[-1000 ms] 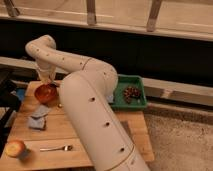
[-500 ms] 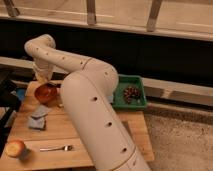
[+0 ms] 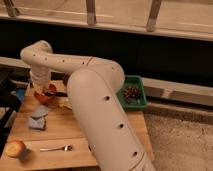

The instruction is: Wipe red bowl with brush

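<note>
- My arm (image 3: 95,95) reaches across the wooden table (image 3: 75,135) and bends down at the elbow, so that my gripper (image 3: 44,86) hangs right over the red bowl (image 3: 45,94).
- My gripper points nearly straight down, but I cannot tell how it stands, open or shut.
- The red bowl sits near the table's far left corner, directly under my gripper.
- A dark, thin brush (image 3: 56,93) is held in my gripper over the bowl and sticks out to the bowl's right.
- A folded blue-grey cloth (image 3: 38,118) lies just in front of the bowl, on the near side.
- Well in front of the bowl, by the table's near edge, lie a fork (image 3: 56,148) and a round apple (image 3: 15,148).
- Far to the right of the bowl, past my arm, stands a green tray (image 3: 140,102) holding something dark.
</note>
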Controlling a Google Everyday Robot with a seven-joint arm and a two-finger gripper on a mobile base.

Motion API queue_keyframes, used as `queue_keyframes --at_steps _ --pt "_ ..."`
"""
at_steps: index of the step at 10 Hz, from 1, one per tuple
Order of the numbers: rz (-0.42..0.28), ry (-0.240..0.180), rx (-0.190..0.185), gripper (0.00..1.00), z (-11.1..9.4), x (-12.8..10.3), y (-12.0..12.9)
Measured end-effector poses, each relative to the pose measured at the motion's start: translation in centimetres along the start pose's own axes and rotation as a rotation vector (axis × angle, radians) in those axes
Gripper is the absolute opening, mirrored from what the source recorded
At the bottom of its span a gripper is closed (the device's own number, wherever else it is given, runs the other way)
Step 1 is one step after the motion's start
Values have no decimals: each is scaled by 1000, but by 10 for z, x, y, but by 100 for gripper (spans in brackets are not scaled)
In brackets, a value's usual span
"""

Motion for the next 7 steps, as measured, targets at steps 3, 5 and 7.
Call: queue_keyframes --at_steps 3,5,7 --pt "58 29 25 0 3 9 -35" --pt "100 5 25 0 3 0 -64" --pt "106 -24 13 0 2 -8 -76"
